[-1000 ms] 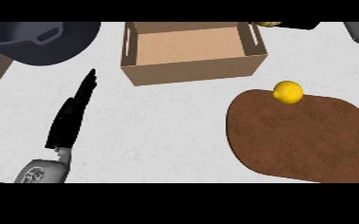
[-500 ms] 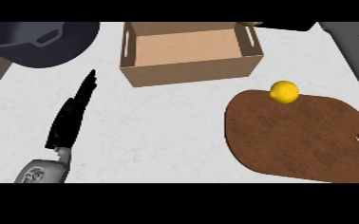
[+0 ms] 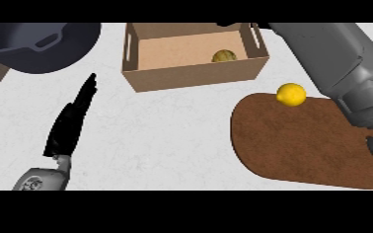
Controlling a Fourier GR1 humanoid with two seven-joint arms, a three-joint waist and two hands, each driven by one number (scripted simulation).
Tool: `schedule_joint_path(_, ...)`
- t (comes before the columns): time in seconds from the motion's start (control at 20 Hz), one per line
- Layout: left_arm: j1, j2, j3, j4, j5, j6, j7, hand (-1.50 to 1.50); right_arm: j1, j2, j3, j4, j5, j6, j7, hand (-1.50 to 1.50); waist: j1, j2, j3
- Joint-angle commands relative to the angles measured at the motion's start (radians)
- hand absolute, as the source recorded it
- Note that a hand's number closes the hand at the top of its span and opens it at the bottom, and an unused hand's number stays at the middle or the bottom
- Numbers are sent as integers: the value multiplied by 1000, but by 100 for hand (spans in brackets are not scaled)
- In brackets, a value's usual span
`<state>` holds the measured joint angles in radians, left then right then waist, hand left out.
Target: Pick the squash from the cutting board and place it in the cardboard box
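At the far left, a dark grey pan [image 3: 45, 47] sat on the white bench [image 3: 167, 128], cut off by the view's upper left edge. Below it, the left robot hand [image 3: 70, 123] rested near the lower left, its black fingers straight and together, pointing up toward the box, holding nothing and touching no object. The cardboard box [image 3: 193, 74] stood open toward the top middle, and a small yellowish-green squash [image 3: 224, 56] lay inside it on the box floor, near the front wall, right of centre. To the right of the box, a brown cutting board [image 3: 306, 143] lay on the bench, and a round yellow fruit [image 3: 290, 94] sat on the board near its upper edge. A grey forearm [image 3: 331, 64] reached from the right edge up toward the box's far right corner; the right robot hand itself was hidden, so whether its fingers were apart or closed could not be told.
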<state>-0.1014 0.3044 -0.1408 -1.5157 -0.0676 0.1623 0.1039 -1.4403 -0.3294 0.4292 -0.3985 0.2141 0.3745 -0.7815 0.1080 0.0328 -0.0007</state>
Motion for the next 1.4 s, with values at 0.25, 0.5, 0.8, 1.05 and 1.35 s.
schedule_joint_path(0.25, -11, 4, 7, -17, -12, -2, 25, 0, -56, 181, 65, 169, 97, -43, -31, 150, -7, 3, 0)
schedule_joint_path(0.5, -5, -23, -13, -7, -36, 17, 13, 0, -49, 285, 64, 262, 111, -59, 38, -150, -10, 4, -1)
schedule_joint_path(0.8, 53, -14, 2, -24, -23, 5, -15, 0, -41, 314, 25, 307, 89, -47, -4, -150, -13, 0, -1)
schedule_joint_path(1.05, 27, -36, -15, -3, -51, 24, -13, 0, -20, 319, -132, 337, -63, -40, 28, -150, -16, 5, 0)
schedule_joint_path(1.35, -5, -15, 16, -6, -18, -6, 6, 0, -110, 243, -307, 373, -234, 85, 131, -150, 6, 13, 0)
